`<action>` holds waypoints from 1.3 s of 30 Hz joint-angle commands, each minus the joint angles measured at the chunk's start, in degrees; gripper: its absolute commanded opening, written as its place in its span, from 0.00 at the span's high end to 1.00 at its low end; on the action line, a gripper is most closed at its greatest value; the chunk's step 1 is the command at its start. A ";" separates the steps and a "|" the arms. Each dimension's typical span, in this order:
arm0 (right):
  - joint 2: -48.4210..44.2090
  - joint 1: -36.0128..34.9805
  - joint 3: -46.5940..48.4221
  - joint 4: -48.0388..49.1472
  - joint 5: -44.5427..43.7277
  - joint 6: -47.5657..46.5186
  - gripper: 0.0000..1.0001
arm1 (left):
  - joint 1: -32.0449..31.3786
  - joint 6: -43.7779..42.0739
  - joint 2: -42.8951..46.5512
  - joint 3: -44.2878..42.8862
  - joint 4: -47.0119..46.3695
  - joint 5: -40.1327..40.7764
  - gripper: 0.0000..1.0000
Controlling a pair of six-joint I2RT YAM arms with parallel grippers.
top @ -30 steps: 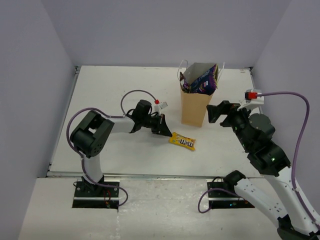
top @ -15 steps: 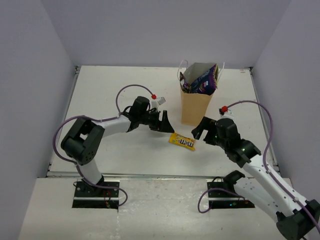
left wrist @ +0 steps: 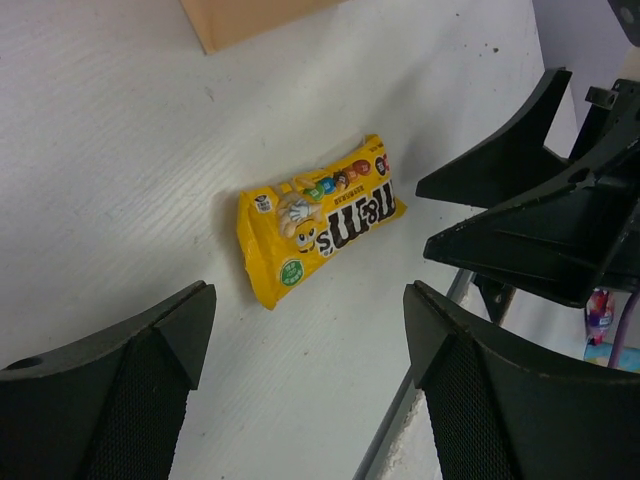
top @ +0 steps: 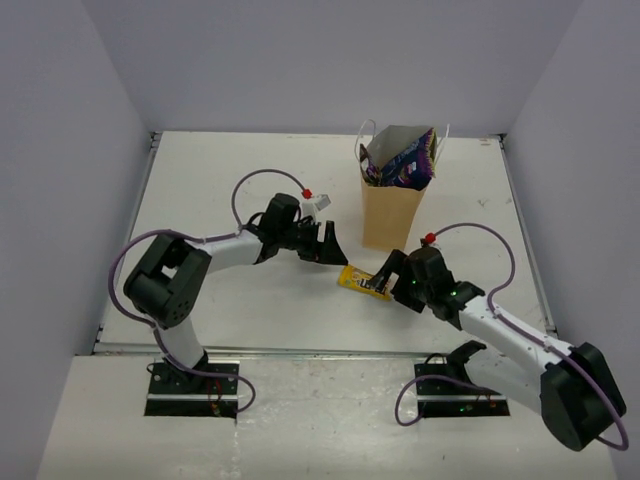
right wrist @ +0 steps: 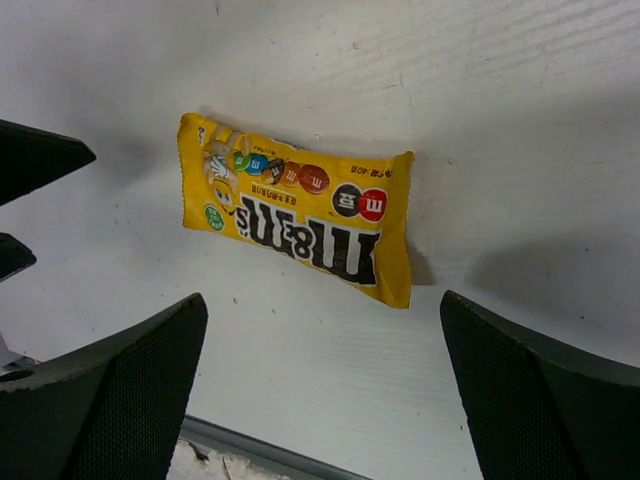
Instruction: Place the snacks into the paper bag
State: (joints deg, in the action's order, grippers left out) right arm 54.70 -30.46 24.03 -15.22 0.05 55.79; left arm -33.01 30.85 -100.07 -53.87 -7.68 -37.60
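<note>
The yellow M&M's pack [top: 365, 283] [left wrist: 320, 218] [right wrist: 300, 215] lies flat on the white table, just in front of the paper bag [top: 388, 215]. A large purple chip bag [top: 405, 160] sticks out of the paper bag's top. My left gripper [top: 328, 245] [left wrist: 308, 292] is open and empty, a short way left of the pack. Low over the pack's right end, my right gripper [top: 392, 275] [right wrist: 322, 300] is wide open with nothing between its fingers. Its dark fingers [left wrist: 520, 200] show in the left wrist view, beyond the pack.
The table's metal front rail [top: 300, 350] [right wrist: 260, 445] runs in front of the right gripper. Grey walls close the table on three sides. The bag's base corner [left wrist: 255, 18] shows at the top of the left wrist view.
My left gripper opened and drew back a little from the pack, then held still. My right arm swung down from beside the paper bag to the M&M's pack, staying open.
</note>
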 commanded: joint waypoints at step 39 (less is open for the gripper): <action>24.04 -0.22 2.85 22.16 5.65 -0.59 0.16 | 0.06 0.00 -4.96 1.05 -5.24 -1.24 0.21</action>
State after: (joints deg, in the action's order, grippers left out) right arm 74.76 -30.57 25.56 7.29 4.58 56.36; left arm -33.01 30.50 -105.10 -52.58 -10.00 -37.76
